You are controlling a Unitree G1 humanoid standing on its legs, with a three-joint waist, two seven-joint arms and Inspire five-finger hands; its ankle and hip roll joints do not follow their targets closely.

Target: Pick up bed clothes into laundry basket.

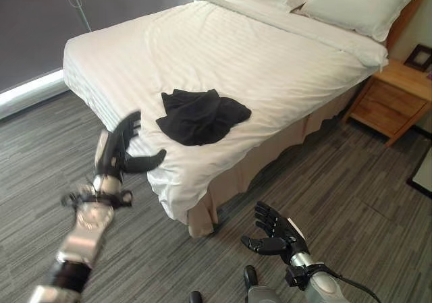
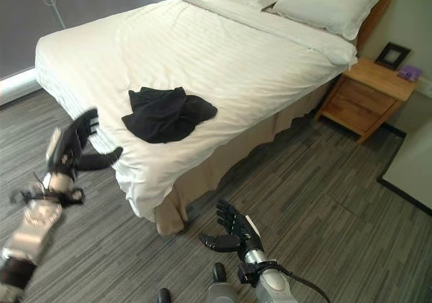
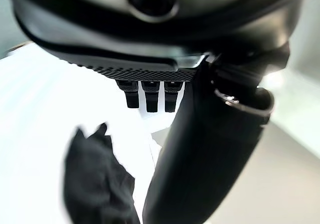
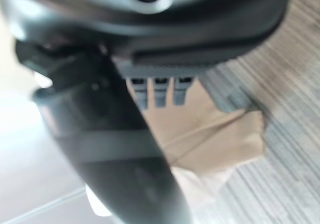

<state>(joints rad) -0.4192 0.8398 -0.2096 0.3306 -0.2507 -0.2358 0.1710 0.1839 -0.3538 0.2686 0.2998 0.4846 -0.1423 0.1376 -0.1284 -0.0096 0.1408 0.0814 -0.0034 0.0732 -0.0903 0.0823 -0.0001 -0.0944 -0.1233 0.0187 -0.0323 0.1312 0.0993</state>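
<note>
Black clothes (image 1: 202, 117) on bed (image 1: 270, 53) (crumpled)

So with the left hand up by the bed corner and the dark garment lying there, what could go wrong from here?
The left hand is open and apart from the black garment, which lies further in on the white sheet. A grab there might pinch the sheet as well and drag it. The garment is crumpled, so part may trail. The right hand hangs open, low near the bed skirt, and could brush it.
</note>
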